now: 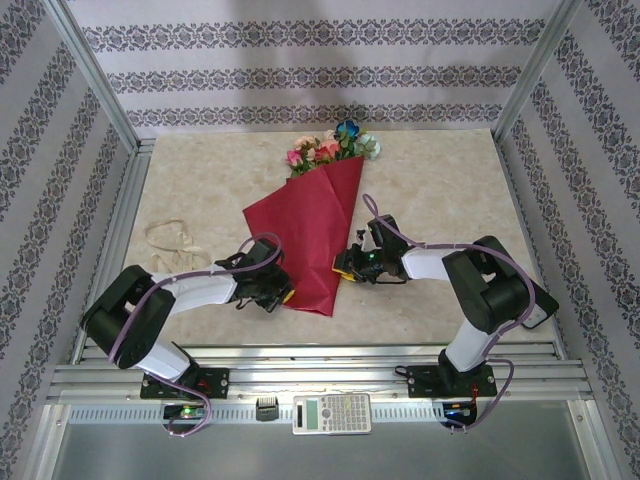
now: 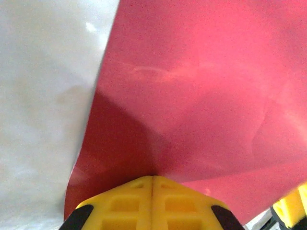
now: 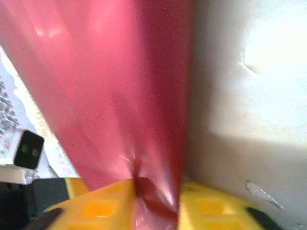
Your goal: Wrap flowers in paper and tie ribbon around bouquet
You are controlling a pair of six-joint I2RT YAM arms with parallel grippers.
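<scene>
Both grippers at the paper mid-table: left gripper closed empty at its lower-left edge, right gripper closing on the right edge. Probably to hold the wrap snug around the flowers before grabbing the ribbon.

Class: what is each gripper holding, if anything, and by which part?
The left gripper holds nothing; the right gripper is closing on the paper's right edge, near the narrow end.

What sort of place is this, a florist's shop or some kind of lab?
Probably a robot test cell, not a shop: aluminium frame posts hung with patterned backdrop, left arm and right arm bolted to a rail at a marble-look table.
</scene>
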